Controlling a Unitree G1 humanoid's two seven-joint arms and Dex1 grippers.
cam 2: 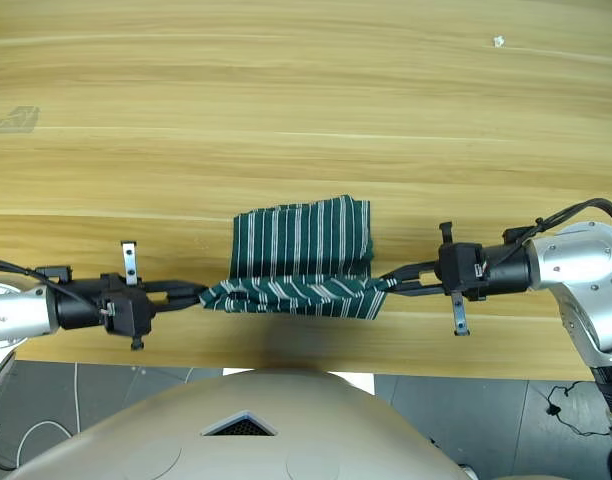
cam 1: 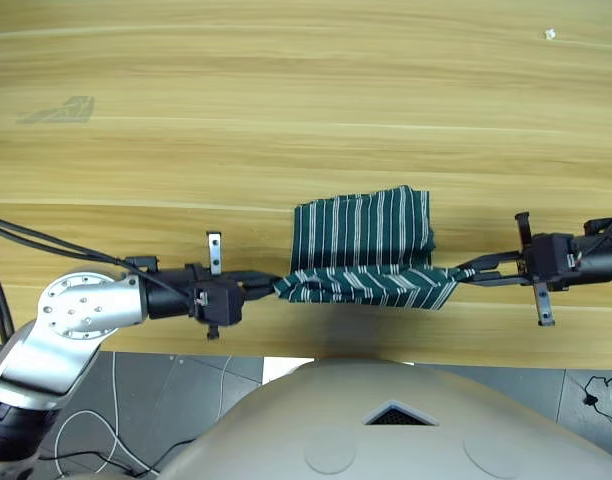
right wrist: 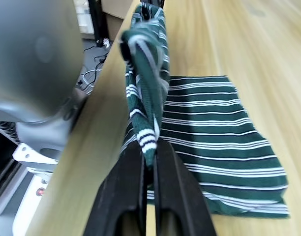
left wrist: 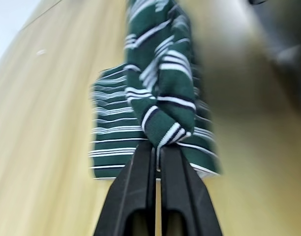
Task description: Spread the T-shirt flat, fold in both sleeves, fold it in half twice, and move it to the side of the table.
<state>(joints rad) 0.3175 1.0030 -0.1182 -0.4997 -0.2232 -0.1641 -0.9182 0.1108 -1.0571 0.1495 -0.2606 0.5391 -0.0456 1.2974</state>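
A: Where is the T-shirt (cam 1: 362,232)?
B: Folded, at the desk's (cam 1: 286,100) near edge; left claw (cam 1: 276,286) and right claw (cam 1: 463,272) each pinch a near corner, the edge stretched between them
A: Handling?
B: Likely soft, light, limp; grip the corners

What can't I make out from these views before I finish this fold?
- T-shirt sleeves: hidden inside folded layers, head views.
- Grip depth of left gripper, right gripper: covered by bunched cloth.
- White speck on table: too small, head views.
- T-shirt's far end: blurred, left wrist view.
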